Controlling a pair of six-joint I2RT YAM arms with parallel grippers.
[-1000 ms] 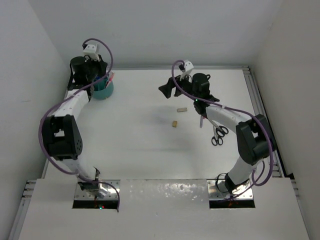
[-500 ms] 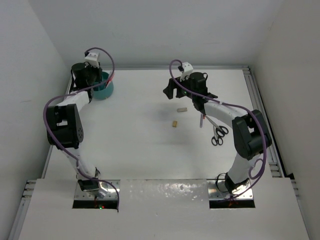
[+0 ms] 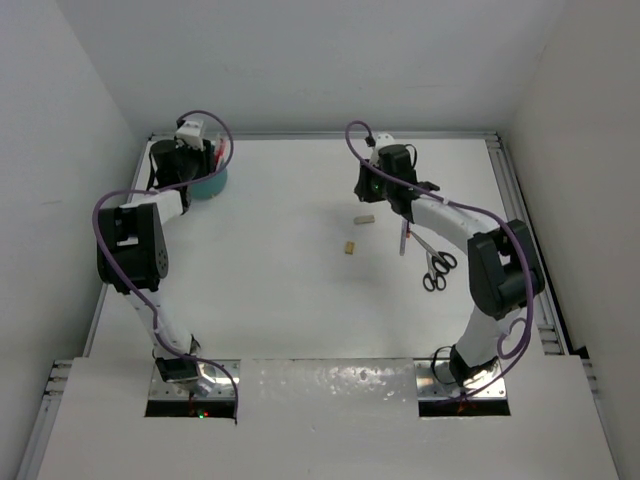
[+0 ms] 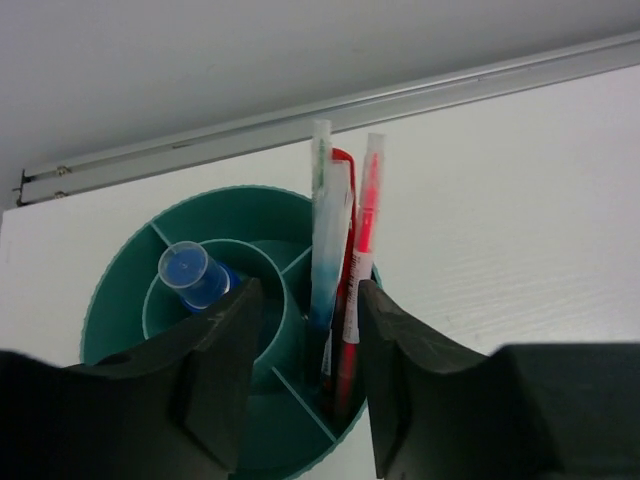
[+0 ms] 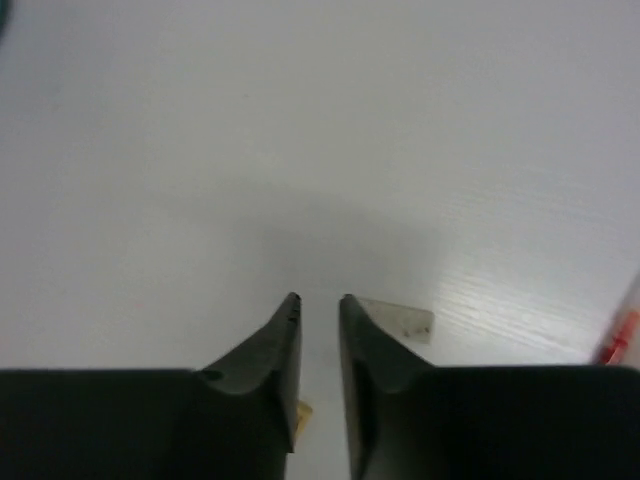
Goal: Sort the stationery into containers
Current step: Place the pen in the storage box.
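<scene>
Jaws parted on both: left gripper (image 4: pixel 307 305) around three pens (image 4: pixel 328 235), right gripper (image 5: pixel 318 305) empty.

The pens (image 4: pixel 330 230) stand upright between my left jaws in an outer compartment of the teal tub (image 4: pixel 110 300) and fill most of the gap. The blue-capped bottle (image 4: pixel 190 275) takes up the centre well, while the far outer compartments look free. Behind the tub, the rail (image 4: pixel 420 95) and the back wall close things off.

My right jaws hang over bare surface (image 5: pixel 200 150), with room ahead and to the left. A pale block (image 5: pixel 405 322) lies just past the right tip, a tan block (image 5: pixel 301 412) peeks out by the left jaw, and a red pen (image 5: pixel 618 338) sits at the right edge. The scissors (image 3: pixel 438 270) lie well apart.
</scene>
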